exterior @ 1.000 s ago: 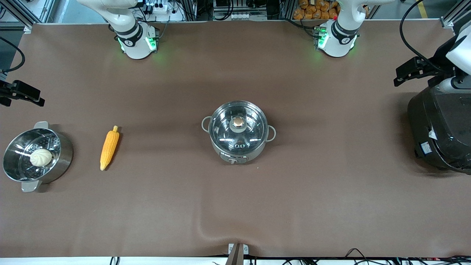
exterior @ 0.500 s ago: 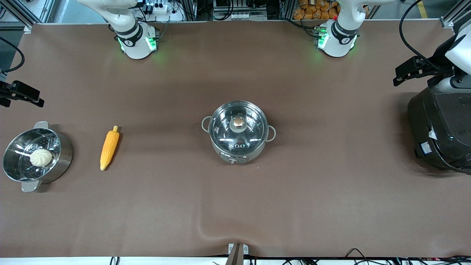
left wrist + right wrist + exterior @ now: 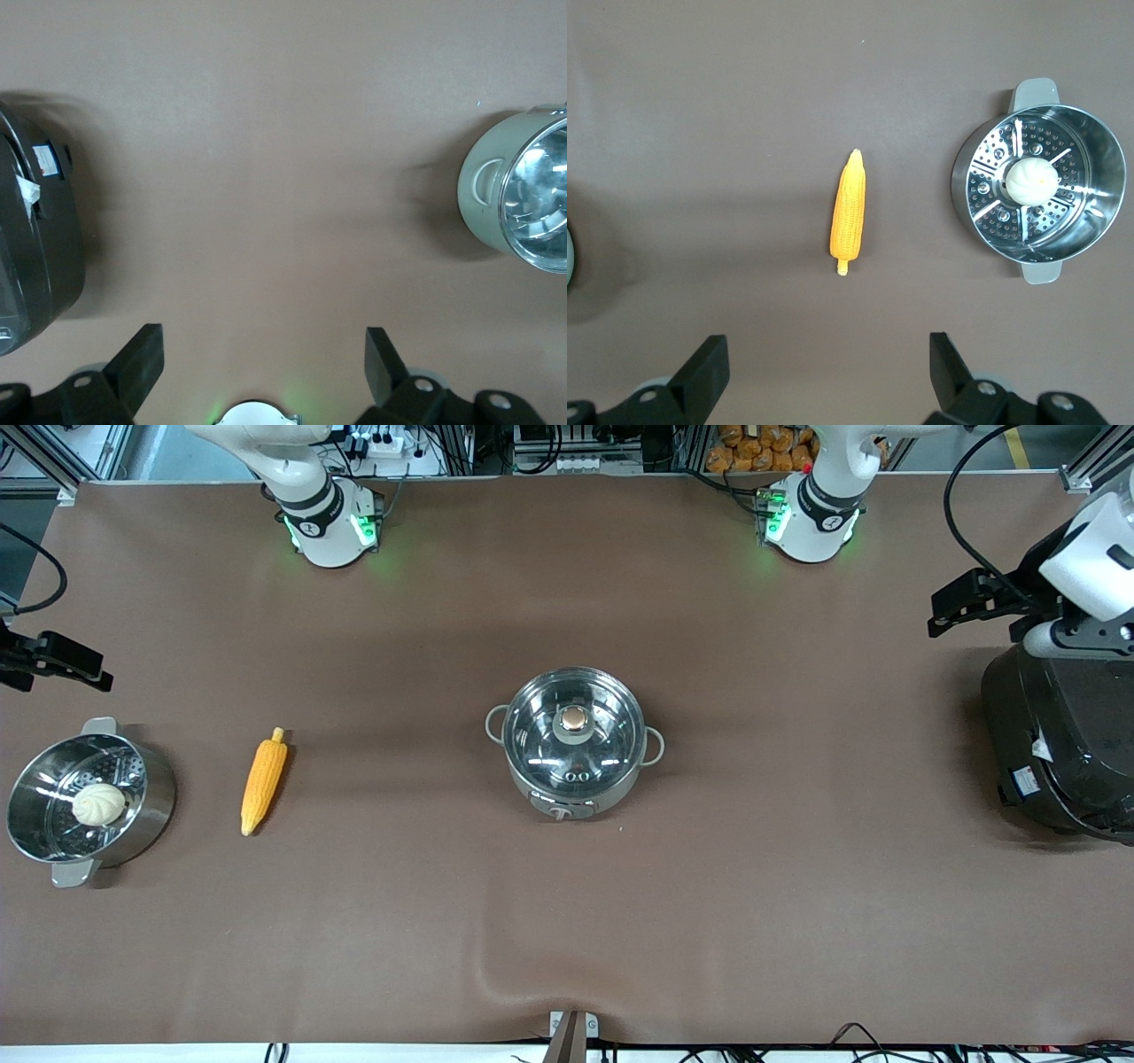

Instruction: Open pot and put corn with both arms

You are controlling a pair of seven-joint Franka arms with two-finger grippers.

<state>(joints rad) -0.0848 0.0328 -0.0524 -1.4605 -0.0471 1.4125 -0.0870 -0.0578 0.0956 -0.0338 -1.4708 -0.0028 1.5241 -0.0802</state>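
Note:
The steel pot point(image 3: 574, 766) stands mid-table with its glass lid point(image 3: 574, 735) on; its edge shows in the left wrist view point(image 3: 523, 190). The corn point(image 3: 263, 781) lies on the table between the pot and the right arm's end, also in the right wrist view point(image 3: 850, 214). My left gripper point(image 3: 952, 602) hangs open and empty over the table by the black cooker; in its wrist view point(image 3: 264, 341) the jaws stand wide apart. My right gripper point(image 3: 84, 666) hangs open and empty over the right arm's end; its jaws stand wide apart in its wrist view point(image 3: 828, 350).
A steel steamer pot point(image 3: 151, 802) with a white bun point(image 3: 98, 804) in it stands at the right arm's end, beside the corn. A large black cooker point(image 3: 1059, 744) stands at the left arm's end. Both show in the wrist views: steamer point(image 3: 970, 177), cooker point(image 3: 40, 239).
My left gripper has shifted a little from the cooker toward the table's middle. My right gripper has barely moved. Pot, lid and corn have not moved.

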